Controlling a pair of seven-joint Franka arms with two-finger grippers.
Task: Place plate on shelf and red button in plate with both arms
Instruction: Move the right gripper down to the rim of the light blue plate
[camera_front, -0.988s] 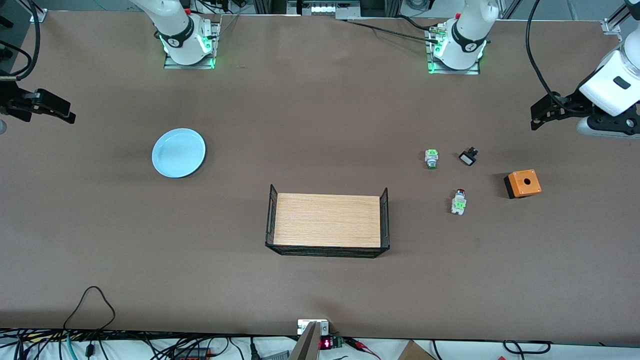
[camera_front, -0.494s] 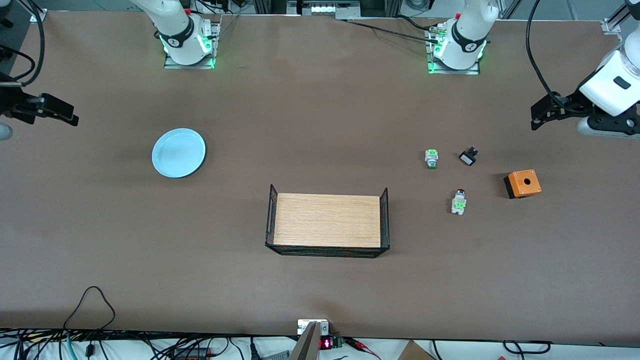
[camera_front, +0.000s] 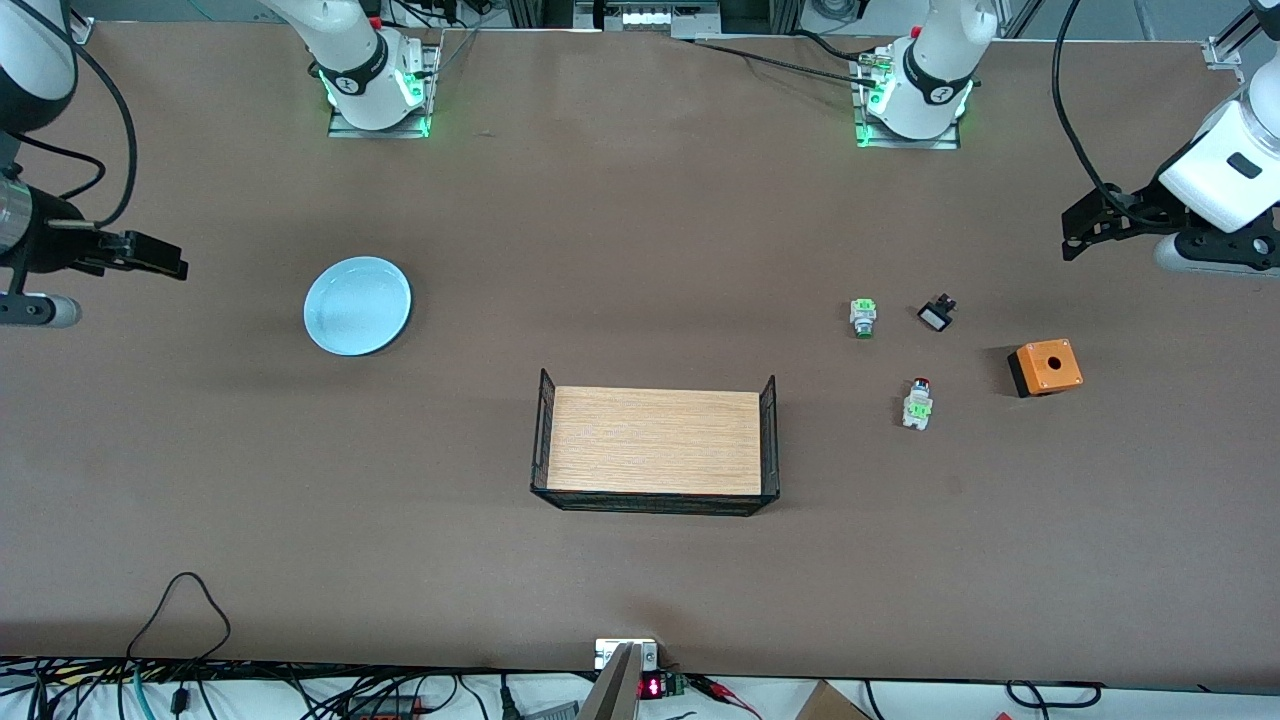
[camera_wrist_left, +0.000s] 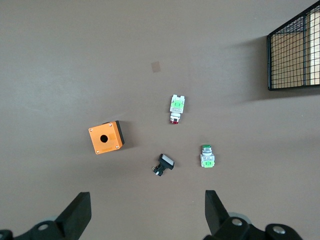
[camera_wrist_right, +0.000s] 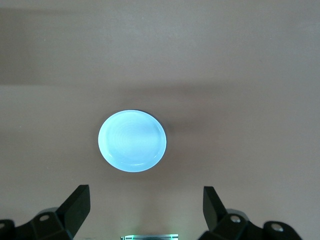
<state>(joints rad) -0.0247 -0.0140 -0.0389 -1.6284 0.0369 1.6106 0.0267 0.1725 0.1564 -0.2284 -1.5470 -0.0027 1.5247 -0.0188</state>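
The pale blue plate (camera_front: 357, 305) lies on the table toward the right arm's end; it also shows in the right wrist view (camera_wrist_right: 132, 140). My right gripper (camera_front: 170, 264) hangs open and empty in the air beside the plate, its point in its own view (camera_wrist_right: 145, 210). The red button (camera_front: 918, 402), whitish with a green block and dark red cap, lies toward the left arm's end and shows in the left wrist view (camera_wrist_left: 176, 108). My left gripper (camera_front: 1075, 232) is open and empty, up near the table's end, apart from the button; its point in its own view (camera_wrist_left: 145, 215).
A black wire tray with a wooden floor (camera_front: 655, 440) stands mid-table. Near the red button lie a green-capped switch (camera_front: 863, 317), a small black part (camera_front: 936, 315) and an orange box with a hole (camera_front: 1045, 366).
My right gripper has moved toward the plate. The left arm, the plate and the small parts have not moved.
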